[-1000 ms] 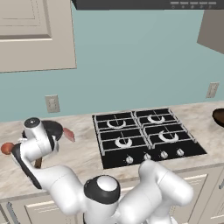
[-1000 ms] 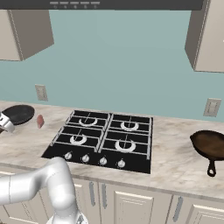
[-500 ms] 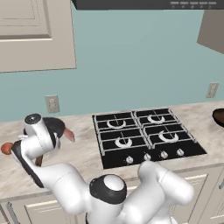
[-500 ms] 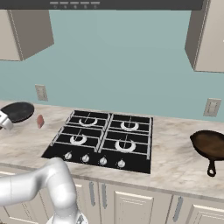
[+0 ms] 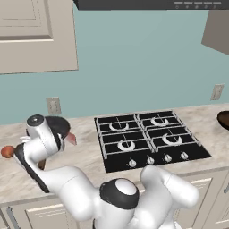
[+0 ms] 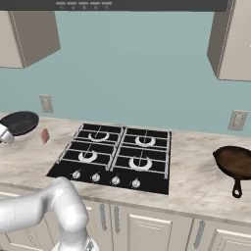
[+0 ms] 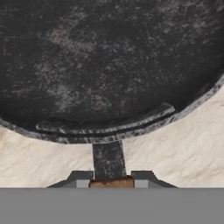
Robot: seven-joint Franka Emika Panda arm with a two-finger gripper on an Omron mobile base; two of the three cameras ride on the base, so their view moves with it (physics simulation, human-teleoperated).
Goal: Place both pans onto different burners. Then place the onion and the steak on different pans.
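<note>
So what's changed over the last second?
The claw has tightened on the handle of the black pan, and that pan seems to have risen slightly. The steak, onion and brown pan stayed put.

Even, shadowless rendered light; sharp throughout.

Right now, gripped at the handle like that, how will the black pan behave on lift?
Likely nose-heavy: the gripper is shut on the brown handle, and the whole black pan lies beyond it, so it may sag or twist. It looks rigid, like thick metal, so probably no flex. A narrow handle could slip in the jaws.
</note>
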